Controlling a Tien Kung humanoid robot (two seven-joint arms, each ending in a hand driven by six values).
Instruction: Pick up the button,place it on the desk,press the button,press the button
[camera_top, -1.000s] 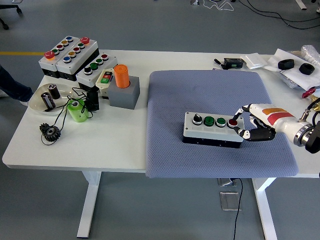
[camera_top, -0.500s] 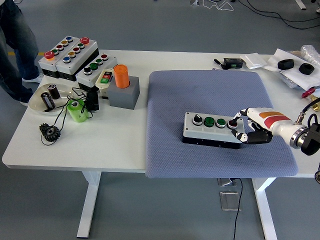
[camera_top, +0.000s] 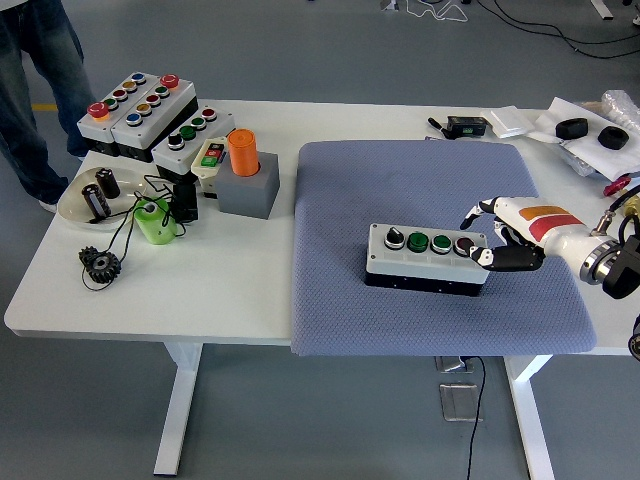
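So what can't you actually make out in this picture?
- Right hand: whether any fingertip touches the button box is unclear; the gap is too small in the head view.
- Left arm: outside the head view entirely.
- Person at the far left corner: only the legs show, the rest cut off by the top edge.
- Box lettering: too small to read.

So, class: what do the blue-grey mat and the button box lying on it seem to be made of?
Mat: probably foam or woven fabric, matte, with a fine dotted texture. Button box: likely hard plastic, with a smooth light-grey top and dark base; its buttons look glossy. The right hand hovers beside it.
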